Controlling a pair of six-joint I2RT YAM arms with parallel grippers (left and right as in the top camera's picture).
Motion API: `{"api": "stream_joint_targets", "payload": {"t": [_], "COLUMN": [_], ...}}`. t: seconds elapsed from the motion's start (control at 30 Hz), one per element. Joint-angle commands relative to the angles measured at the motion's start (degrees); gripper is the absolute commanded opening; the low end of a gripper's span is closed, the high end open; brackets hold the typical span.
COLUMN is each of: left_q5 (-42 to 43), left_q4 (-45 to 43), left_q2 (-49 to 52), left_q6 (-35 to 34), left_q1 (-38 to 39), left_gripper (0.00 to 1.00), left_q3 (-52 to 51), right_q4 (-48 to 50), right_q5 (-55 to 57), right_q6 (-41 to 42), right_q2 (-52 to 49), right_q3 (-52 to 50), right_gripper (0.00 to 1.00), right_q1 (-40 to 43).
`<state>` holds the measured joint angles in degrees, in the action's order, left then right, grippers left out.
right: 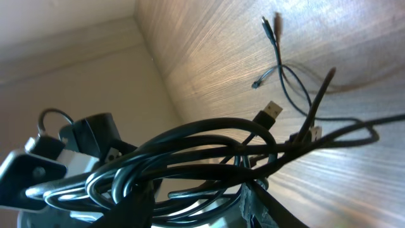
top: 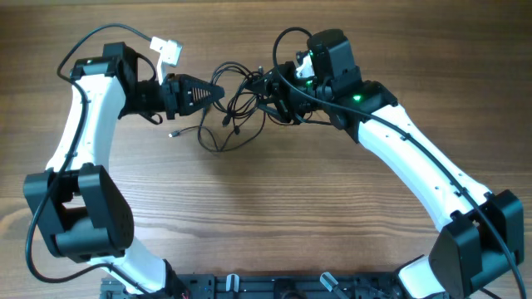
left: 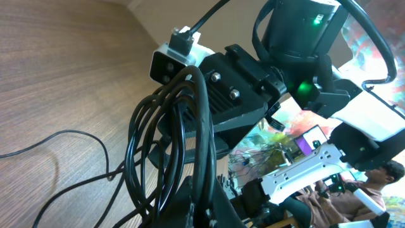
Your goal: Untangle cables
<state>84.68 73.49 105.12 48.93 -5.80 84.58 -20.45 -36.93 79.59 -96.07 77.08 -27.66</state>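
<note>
Overhead, the cables (top: 241,101) are seen as 1 knotted bunch of black loops held up above the wooden table (top: 274,208). 1 loose plug end (top: 172,133) lies out to the bunch's left. At the bunch's left edge, the left gripper (top: 218,91) is closed tight on several strands, which rise in loops from its jaws. At the bunch's right edge, the right gripper (top: 268,93) is found with its jaws parted, and strands are draped across and between them.

Glossy black cables (left: 204,133) — matt, fine-grained wooden table (top: 266,220)
</note>
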Motion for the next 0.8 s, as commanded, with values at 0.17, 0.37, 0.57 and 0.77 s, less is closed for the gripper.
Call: {"api": "stream_joint_targets", "payload": {"t": [0.17, 0.37, 0.57, 0.77], "left_q5": [0.8, 0.8, 0.7, -1.9], "left_q4": [-2.6, -2.9, -3.7, -3.4], "left_q2": [0.7, 0.6, 0.7, 0.7], "left_q6": [0.3, 0.3, 0.3, 0.3], "left_q1": [0.6, 0.8, 3.4, 4.3], "left_gripper": [0.04, 0.04, 0.04, 0.04], "left_q3": [-0.3, -0.3, -0.3, -0.3], "right_q4": [0.2, 0.3, 1.6, 1.7], "right_q5": [1.9, 4.0, 4.5, 7.9], "right_q6": [10.4, 14.0, 15.1, 10.1], "right_q2": [0.8, 0.3, -1.4, -1.5], "right_q3": [0.2, 0.2, 0.2, 0.2], "right_gripper": [0.42, 0.33, 0.34, 0.21], "right_q1": [-0.1, -0.2, -1.9, -2.1]}}
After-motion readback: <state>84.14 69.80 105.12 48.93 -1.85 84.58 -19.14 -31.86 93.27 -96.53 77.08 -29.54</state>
